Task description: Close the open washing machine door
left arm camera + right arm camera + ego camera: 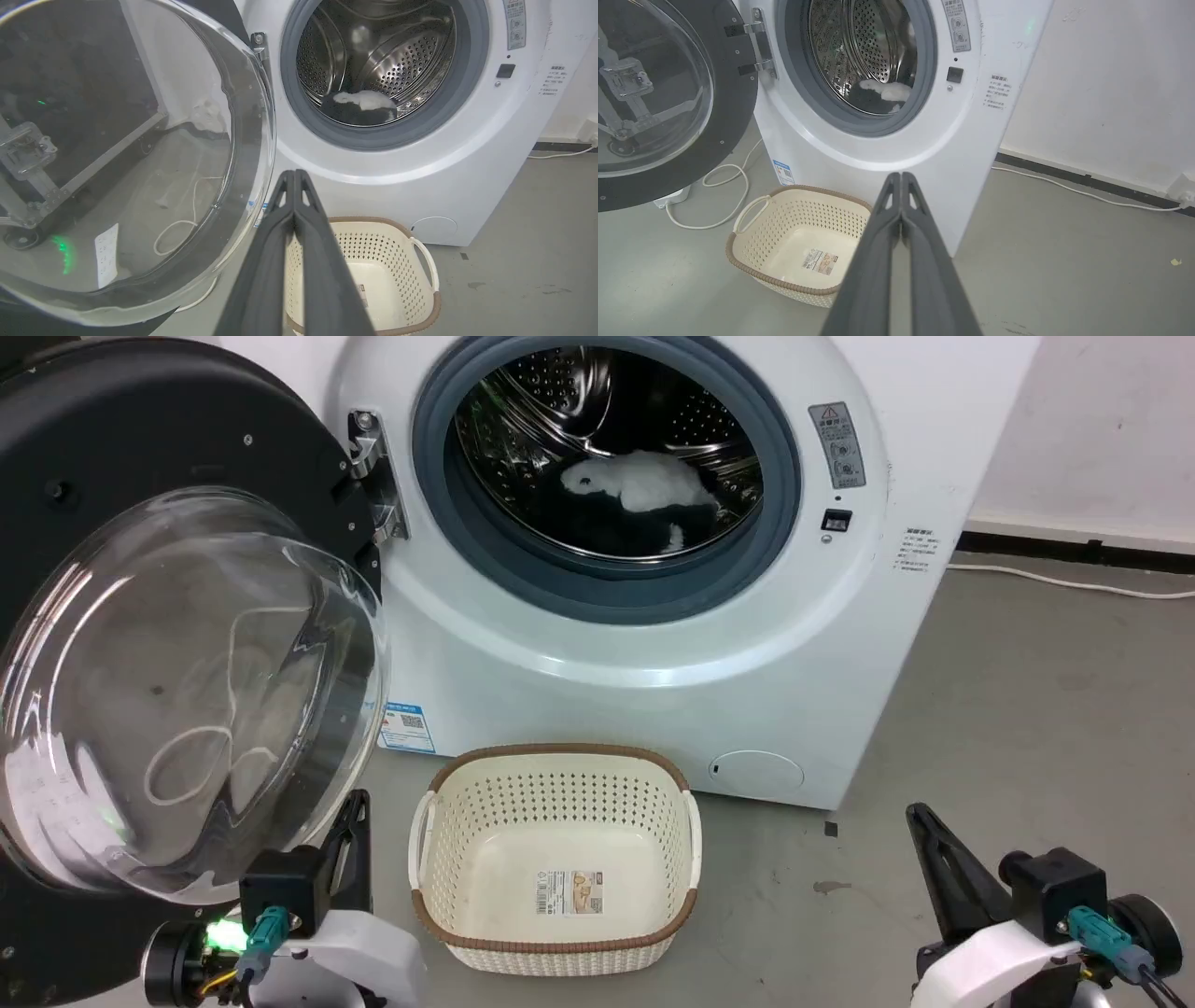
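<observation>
Washing machine door point(177, 663): hung wide open, left of frame, untouched. Left gripper point(355, 807), right gripper point(922, 821): pinched together, empty, lower corners. Judged at approach; called next for pushing it toward drum point(607, 429).

From the head we look forward and down at the washing machine point(607, 709) from close by, our left wrist camera sits low just beside the open washing machine door point(117, 163), our right wrist camera farther right, and all three share the drum point(551, 420) and laundry basket point(560, 798).
</observation>
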You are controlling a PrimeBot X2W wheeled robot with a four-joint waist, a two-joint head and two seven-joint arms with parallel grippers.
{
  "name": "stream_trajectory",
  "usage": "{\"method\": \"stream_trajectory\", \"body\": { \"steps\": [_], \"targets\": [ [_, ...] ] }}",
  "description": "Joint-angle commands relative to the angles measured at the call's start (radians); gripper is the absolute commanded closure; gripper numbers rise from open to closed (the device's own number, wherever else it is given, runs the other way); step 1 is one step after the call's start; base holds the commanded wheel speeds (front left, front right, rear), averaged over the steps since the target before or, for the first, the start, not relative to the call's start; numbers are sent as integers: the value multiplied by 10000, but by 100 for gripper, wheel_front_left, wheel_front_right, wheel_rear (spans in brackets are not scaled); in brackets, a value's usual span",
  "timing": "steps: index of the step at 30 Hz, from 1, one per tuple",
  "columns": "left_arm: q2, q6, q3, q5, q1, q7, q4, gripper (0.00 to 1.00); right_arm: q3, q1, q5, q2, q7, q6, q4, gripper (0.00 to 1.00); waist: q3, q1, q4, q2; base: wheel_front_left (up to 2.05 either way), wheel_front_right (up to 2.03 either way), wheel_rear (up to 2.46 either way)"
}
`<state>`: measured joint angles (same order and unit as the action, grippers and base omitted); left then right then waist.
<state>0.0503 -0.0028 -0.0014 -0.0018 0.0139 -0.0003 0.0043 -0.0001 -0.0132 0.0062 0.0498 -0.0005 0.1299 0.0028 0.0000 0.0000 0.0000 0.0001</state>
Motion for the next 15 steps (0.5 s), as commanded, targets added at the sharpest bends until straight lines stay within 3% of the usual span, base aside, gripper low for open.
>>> {"method": "stream_trajectory", "body": {
  "steps": [1,15],
  "targets": [
    [-1,28,14,18,-139,3,-43,100,1,132,-62,4,5,8,-28,100,0,0,0,-1,0,0,0],
    [-1,28,14,18,-139,3,-43,100,1,132,-62,4,5,8,-28,100,0,0,0,-1,0,0,0]
  ]
}}
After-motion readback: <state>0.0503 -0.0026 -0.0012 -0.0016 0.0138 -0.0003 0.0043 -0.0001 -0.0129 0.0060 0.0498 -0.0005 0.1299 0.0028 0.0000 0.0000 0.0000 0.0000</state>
